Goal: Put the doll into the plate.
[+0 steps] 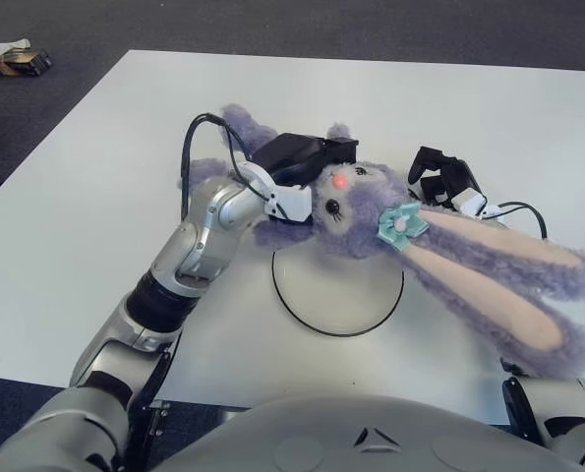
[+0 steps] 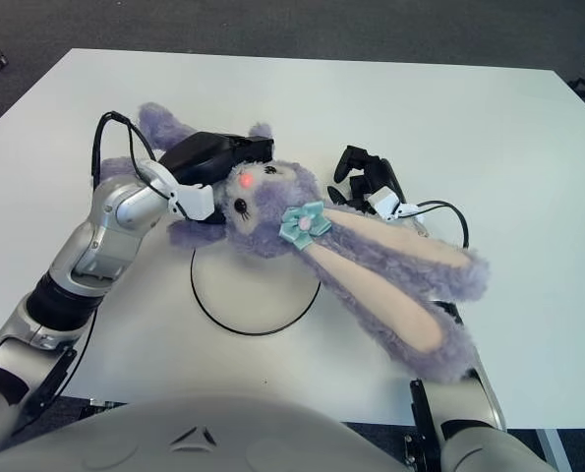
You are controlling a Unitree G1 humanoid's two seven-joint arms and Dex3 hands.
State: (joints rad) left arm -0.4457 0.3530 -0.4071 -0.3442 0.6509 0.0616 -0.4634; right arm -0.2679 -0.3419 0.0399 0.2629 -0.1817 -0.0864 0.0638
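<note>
A purple long-eared bunny doll (image 1: 363,210) with a teal bow (image 1: 402,222) hangs tilted over the far edge of the plate. Its head is above the rim and its two long ears (image 1: 508,285) trail right and toward me, past the plate. My left hand (image 1: 294,165) is shut on the doll's body, just behind its head. The white round plate (image 1: 331,295) with a dark rim lies on the table below. My right hand (image 1: 447,179) shows behind the ears on the right, black fingers relaxed and holding nothing.
The white table (image 1: 95,197) stretches out to the left and to the far side. Its near edge runs just below the plate. A black cable (image 1: 189,147) loops off my left wrist. A small object (image 1: 19,59) lies on the dark floor at the far left.
</note>
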